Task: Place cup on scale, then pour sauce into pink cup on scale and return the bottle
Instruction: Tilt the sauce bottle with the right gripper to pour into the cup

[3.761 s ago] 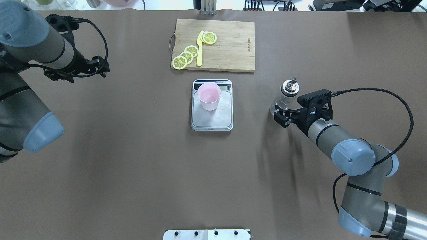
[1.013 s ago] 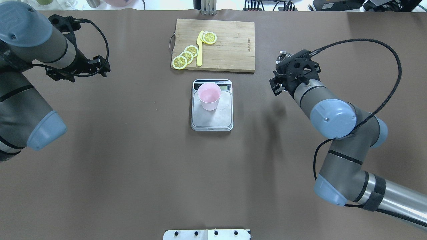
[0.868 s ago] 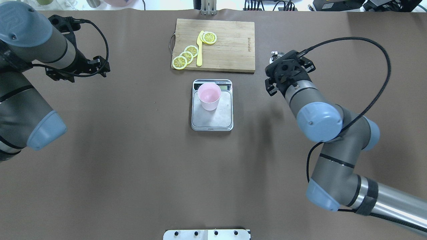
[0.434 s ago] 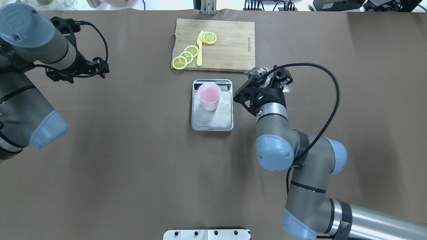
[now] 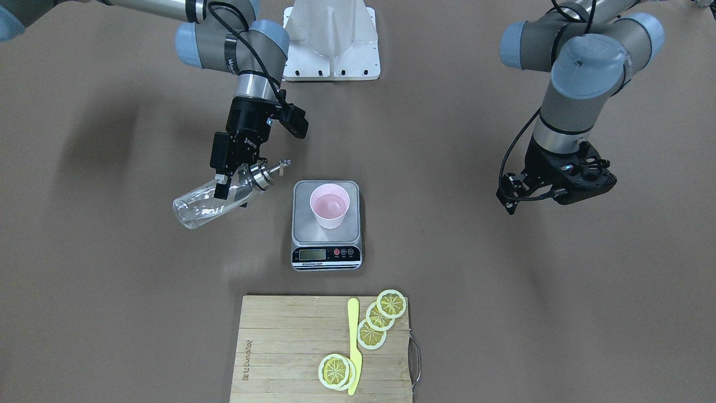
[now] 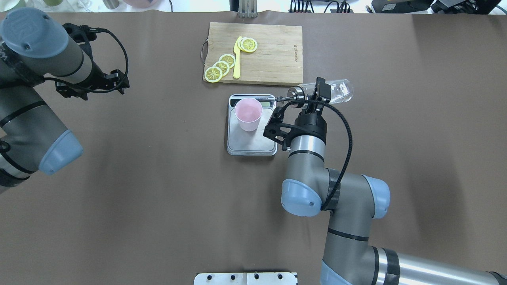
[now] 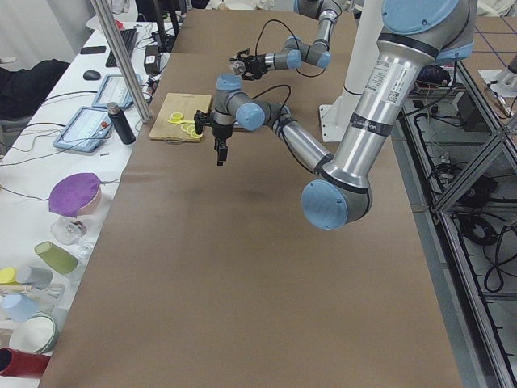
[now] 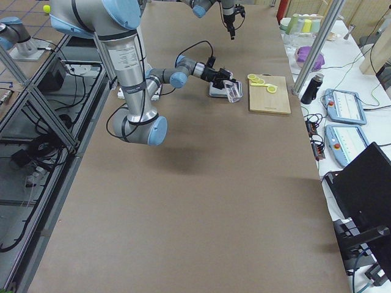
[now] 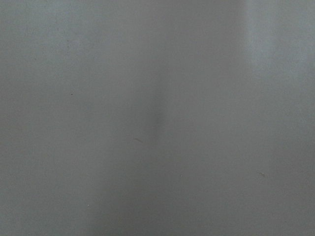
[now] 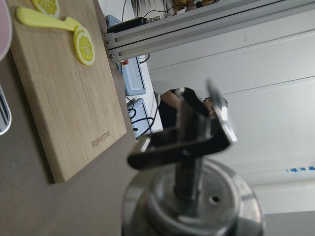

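The pale pink cup stands upright on the steel scale. My right gripper is shut on the clear glass bottle and holds it in the air, tipped almost flat. Its chrome pourer cap points at the cup and stops short of the rim, beside the scale. No liquid shows. My left gripper is open and empty, far off at the table's left.
A wooden cutting board with several lemon slices and a yellow knife lies behind the scale. The left wrist view shows only bare brown table.
My right arm lifted the bottle off the table at the right, carried it toward the scale and tipped it onto its side, spout toward the cup. My left arm barely moved.
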{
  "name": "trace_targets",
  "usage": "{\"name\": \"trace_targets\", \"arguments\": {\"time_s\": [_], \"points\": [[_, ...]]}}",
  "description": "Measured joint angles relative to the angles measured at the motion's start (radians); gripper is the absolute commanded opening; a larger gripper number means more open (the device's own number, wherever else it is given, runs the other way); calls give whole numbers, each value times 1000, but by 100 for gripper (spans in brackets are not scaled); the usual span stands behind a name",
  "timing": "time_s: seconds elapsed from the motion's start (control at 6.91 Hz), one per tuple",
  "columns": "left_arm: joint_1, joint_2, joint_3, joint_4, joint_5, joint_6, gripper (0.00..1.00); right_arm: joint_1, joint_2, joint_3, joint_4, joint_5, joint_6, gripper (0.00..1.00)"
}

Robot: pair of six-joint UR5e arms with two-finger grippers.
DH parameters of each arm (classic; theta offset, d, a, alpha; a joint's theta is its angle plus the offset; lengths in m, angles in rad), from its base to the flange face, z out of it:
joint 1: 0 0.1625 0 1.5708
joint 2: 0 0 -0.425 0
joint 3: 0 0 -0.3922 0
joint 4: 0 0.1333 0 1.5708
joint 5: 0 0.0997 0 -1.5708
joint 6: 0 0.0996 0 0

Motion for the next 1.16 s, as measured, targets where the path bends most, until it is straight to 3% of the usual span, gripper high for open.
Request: {"name": "trace_targets", "arguments": {"time_s": [0.43,1.16], "points": [[-1,0,34,-27,-1,-1,99,-10,21,-81,-38,-197,-65,0],[-11,3,46,-39,-3,-2,99,12,83,-173,-47,-335,-165,0]]}}
